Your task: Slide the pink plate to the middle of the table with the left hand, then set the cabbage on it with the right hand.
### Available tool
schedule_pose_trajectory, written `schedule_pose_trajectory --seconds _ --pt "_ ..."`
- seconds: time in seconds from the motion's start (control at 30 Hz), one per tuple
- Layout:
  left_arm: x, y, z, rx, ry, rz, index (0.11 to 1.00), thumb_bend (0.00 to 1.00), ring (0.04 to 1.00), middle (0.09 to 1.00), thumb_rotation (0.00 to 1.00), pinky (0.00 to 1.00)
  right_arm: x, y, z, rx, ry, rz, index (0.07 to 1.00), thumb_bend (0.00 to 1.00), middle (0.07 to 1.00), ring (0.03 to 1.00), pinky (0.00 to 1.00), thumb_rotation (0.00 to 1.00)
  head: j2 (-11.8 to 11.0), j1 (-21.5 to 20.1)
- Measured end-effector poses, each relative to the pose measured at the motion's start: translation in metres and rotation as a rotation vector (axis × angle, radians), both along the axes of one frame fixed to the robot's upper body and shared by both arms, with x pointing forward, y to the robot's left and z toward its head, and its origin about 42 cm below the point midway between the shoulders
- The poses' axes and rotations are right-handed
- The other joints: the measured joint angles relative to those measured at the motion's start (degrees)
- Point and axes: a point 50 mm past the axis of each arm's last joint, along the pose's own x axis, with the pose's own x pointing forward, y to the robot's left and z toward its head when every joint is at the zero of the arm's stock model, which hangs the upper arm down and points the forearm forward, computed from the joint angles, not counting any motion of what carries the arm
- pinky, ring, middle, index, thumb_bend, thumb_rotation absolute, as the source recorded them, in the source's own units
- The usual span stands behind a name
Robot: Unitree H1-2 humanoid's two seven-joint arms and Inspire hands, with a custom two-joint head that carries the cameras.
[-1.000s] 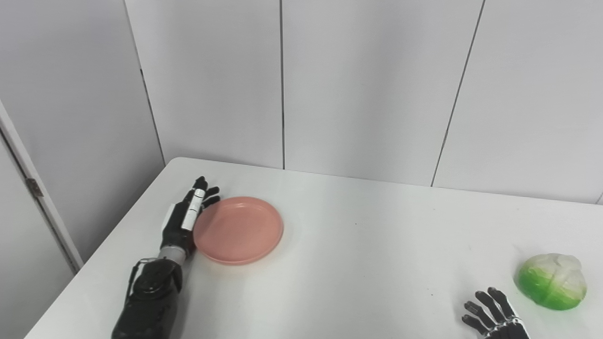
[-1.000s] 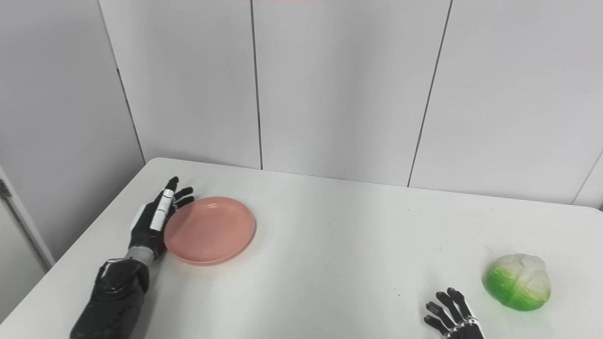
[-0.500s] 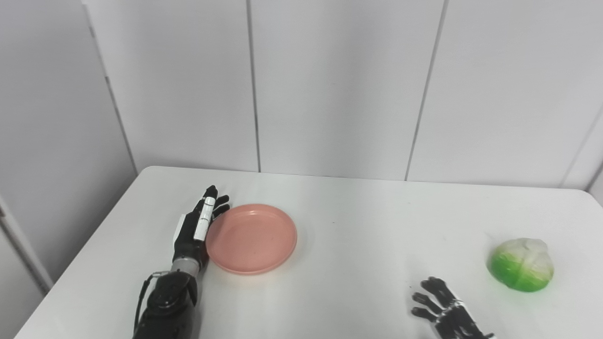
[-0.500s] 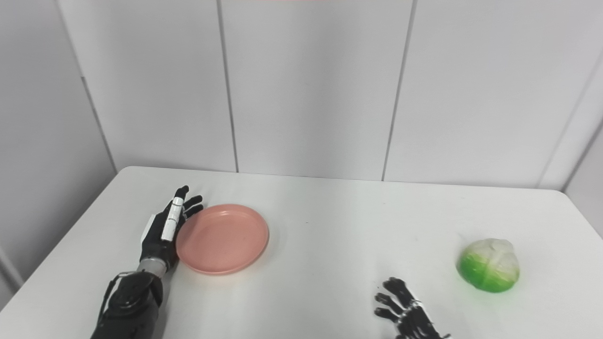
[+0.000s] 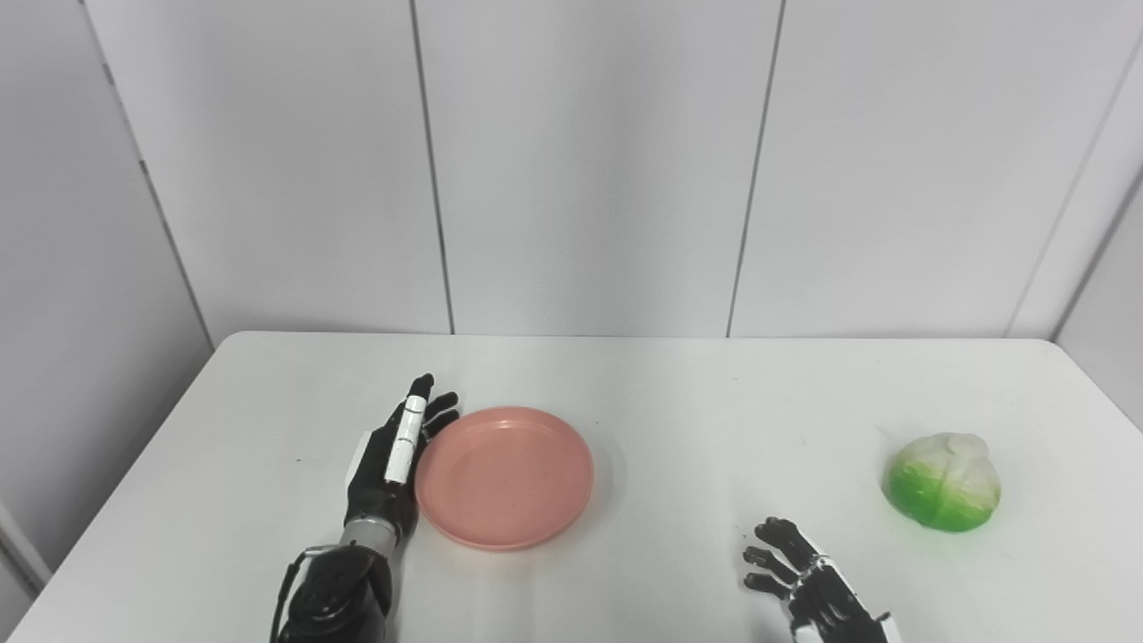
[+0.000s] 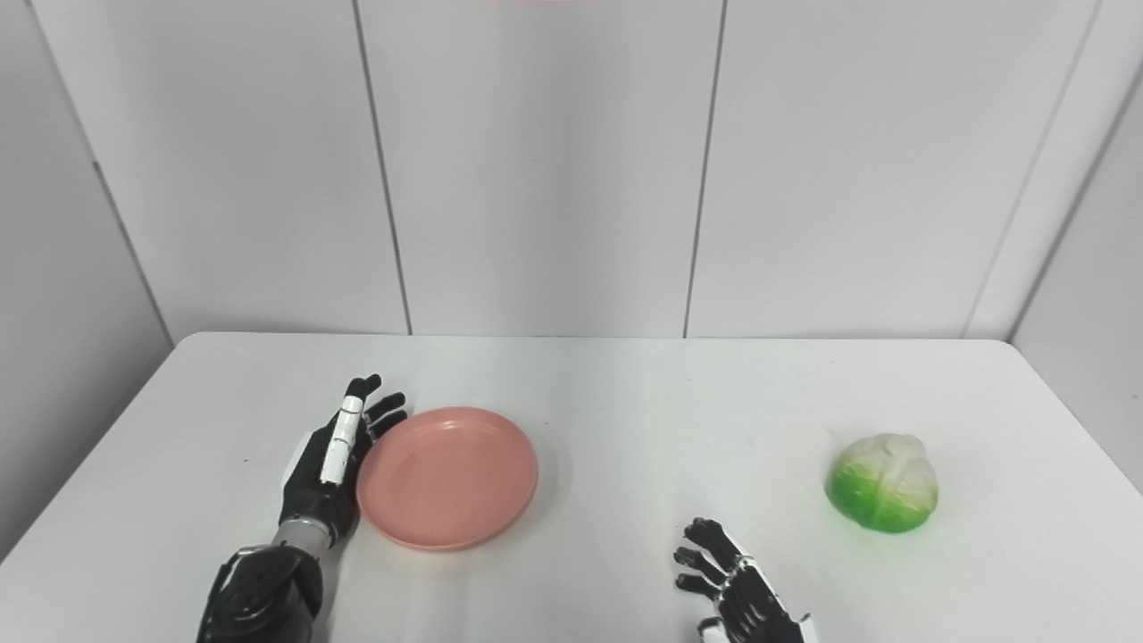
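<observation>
Left hand [image 5: 390,464] sits at lower left of the frame, fingers straight and spread, holding nothing, its edge pressed flat against the left rim of the pink plate [image 5: 505,476]. The plate lies left of centre on the white table [image 5: 679,420], not yet in the middle by my reading.

It looks like a light, stiff, shallow dish, smooth underneath, so it should glide easily on this slick tabletop. A sideways push at the rim, low down, seems the right contact (push too high or too fast and it could spin off or skid past the centre).

Over at the right of the frame, the cabbage [image 5: 941,482] rests on the table, well apart from the plate. Rounded, green below and pale on top, it appears to be a firm, glossy model, likely slippery, best taken from above with fingers wrapped round its widest part.

Right hand [image 5: 808,585] waits at the bottom edge, fingers apart, empty, near the cabbage but not touching it.

No brands, labels or writing readable anywhere.
</observation>
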Motion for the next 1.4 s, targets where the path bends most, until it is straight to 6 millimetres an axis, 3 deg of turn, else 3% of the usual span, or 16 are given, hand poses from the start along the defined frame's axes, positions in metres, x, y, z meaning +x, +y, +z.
schedule_pose_trajectory --seconds 0.3,0.47,0.7,1.07,1.17,1.27,1.4 --pt "-0.014 -0.036 0.002 0.012 -0.012 -0.053 0.896 0.78 0.859 0.889 0.89 0.77 0.001 0.020 0.005 -0.008 0.001 0.011 0.857 0.68 0.877 0.820 0.77 0.84 2.91 -4.41" --pt "-0.015 -0.040 0.002 0.016 -0.016 -0.042 0.909 0.80 0.864 0.897 0.90 0.80 0.002 0.034 0.007 -0.004 0.006 0.028 0.868 0.70 0.883 0.827 0.78 0.86 4.22 -7.56" --pt "-0.021 -0.048 0.004 -0.074 -0.023 -0.015 0.922 0.81 0.902 0.922 0.85 0.89 0.004 0.046 0.007 -0.003 0.016 0.004 0.878 0.70 0.890 0.828 0.78 0.87 4.23 -10.64" --pt "-0.025 -0.058 0.001 -0.144 -0.010 -0.019 0.932 0.80 0.925 0.937 0.84 0.92 0.005 0.053 0.007 -0.007 0.021 0.000 0.877 0.70 0.896 0.829 0.79 0.84 4.23 -11.53" --pt "-0.025 -0.056 -0.001 -0.163 -0.006 -0.010 0.935 0.78 0.922 0.936 0.85 0.91 0.005 0.052 0.008 -0.058 0.013 -0.046 0.870 0.68 0.884 0.827 0.81 0.83 3.08 -12.76" --pt "-0.025 -0.056 -0.002 -0.165 -0.017 -0.011 0.926 0.79 0.913 0.928 0.84 0.90 0.004 0.053 0.018 -0.143 -0.008 -0.130 0.878 0.63 0.885 0.832 0.84 0.83 2.82 -13.02" --pt "-0.024 -0.053 -0.004 -0.158 -0.023 -0.020 0.916 0.80 0.901 0.916 0.82 0.88 0.004 0.052 0.044 -0.232 -0.090 -0.218 0.882 0.64 0.881 0.822 0.82 0.82 2.64 -13.28"
